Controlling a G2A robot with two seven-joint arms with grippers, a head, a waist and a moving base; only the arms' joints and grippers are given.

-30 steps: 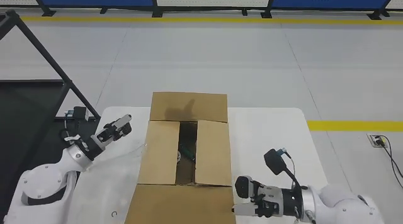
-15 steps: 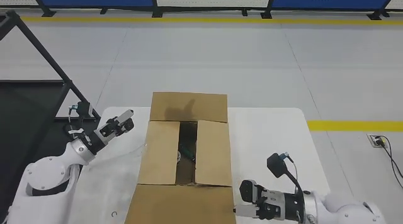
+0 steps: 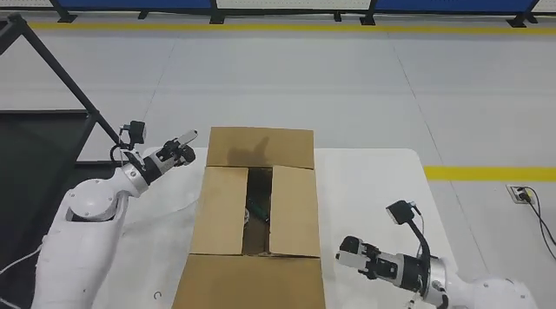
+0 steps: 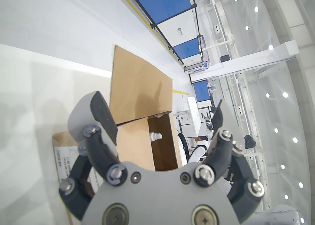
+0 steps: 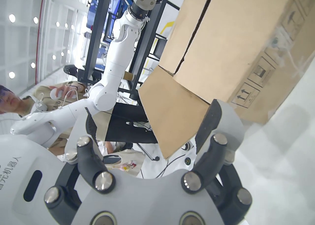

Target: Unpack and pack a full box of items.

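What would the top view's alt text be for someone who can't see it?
A brown cardboard box sits on a white table, its two side flaps folded nearly shut over a dark gap. The left claw hangs by the box's far left corner, the right claw by its near right corner.

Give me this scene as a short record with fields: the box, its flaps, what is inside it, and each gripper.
box: cardboard box on the white table
flaps: far flap and near flap spread outward; two side flaps folded in, with a gap between them
contents: a white cap shows through the gap; the rest is too dark to tell
left arm: left gripper open, empty, by the box's far left corner
right arm: right gripper open, empty, by the box's near right corner
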